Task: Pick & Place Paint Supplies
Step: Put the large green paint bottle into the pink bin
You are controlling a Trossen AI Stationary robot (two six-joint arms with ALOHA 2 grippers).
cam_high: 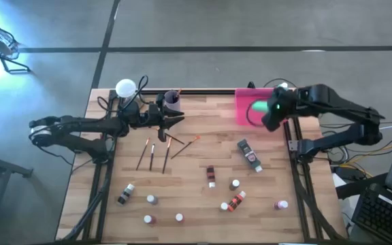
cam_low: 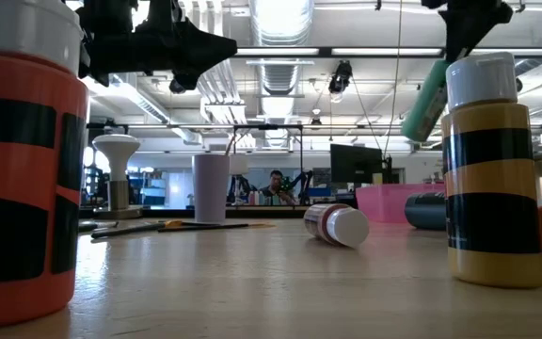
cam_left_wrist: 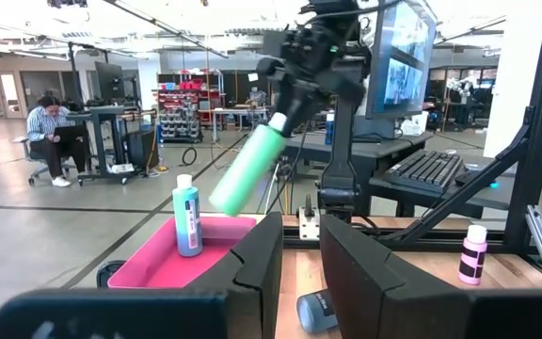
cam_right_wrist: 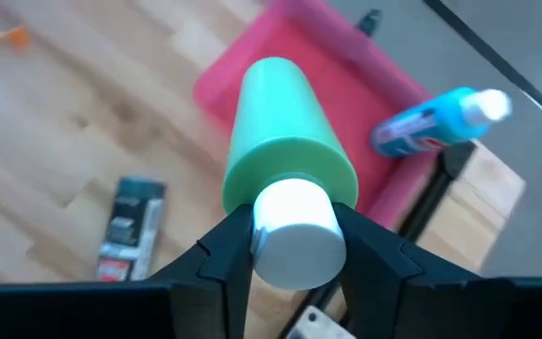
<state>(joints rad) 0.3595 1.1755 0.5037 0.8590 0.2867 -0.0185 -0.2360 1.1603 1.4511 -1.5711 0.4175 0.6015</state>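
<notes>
One green bottle (cam_right_wrist: 285, 160) pinched by its cap in my right gripper (cam_right_wrist: 293, 247), hanging over the pink tray (cam_high: 243, 109) at 1 o'clock for dropping; left gripper (cam_high: 175, 120) holds nothing, fingers nearly shut.

Bright, even light from ceiling strips (cam_low: 280, 14) — one blows out white above the raised grippers. A lamp (cam_high: 125, 87) glares just behind the left gripper (cam_high: 175, 120). Bottles (cam_low: 17, 160) nearest the low camera blur — shadows stay soft.
</notes>
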